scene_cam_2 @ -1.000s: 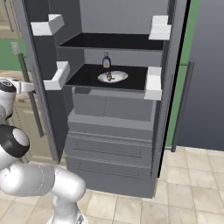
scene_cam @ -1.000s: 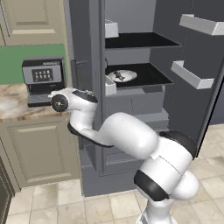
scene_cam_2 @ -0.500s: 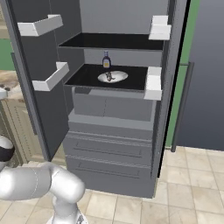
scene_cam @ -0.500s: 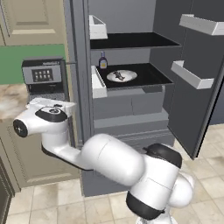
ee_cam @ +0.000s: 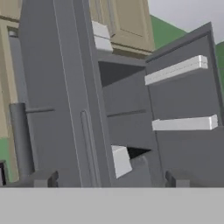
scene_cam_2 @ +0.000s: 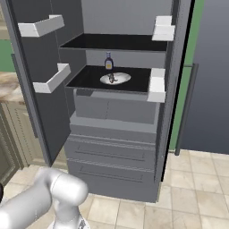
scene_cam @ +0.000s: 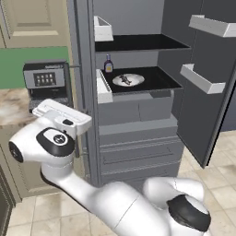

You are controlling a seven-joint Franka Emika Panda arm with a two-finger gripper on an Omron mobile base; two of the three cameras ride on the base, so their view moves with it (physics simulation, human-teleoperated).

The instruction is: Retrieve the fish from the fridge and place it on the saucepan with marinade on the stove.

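The fridge (scene_cam: 138,120) stands with both doors swung wide. On its lower black shelf the small silver-grey fish (scene_cam: 125,80) (scene_cam_2: 112,79) lies on a round white plate (scene_cam: 133,79). My gripper (ee_cam: 110,179) is open, its fingertips (ee_cam: 43,178) far apart with nothing held between them. It faces the outer side and edge of the left door, whose bar handle (ee_cam: 19,140) stands just left of it. My wrist (scene_cam: 62,117) hangs left of the fridge, well short of the fish. The saucepan, marinade and stove are out of view.
A small bottle (scene_cam: 108,63) (scene_cam_2: 108,61) stands behind the plate. White door bins (scene_cam: 203,78) (scene_cam_2: 51,78) jut from both open doors. A dark coffee machine (scene_cam: 46,85) sits on the stone counter (scene_cam: 11,108) left of the fridge, close to my arm.
My gripper went from shut to open and let go of the left door's handle. That door swung wider, and my arm drew back toward the left and the camera.
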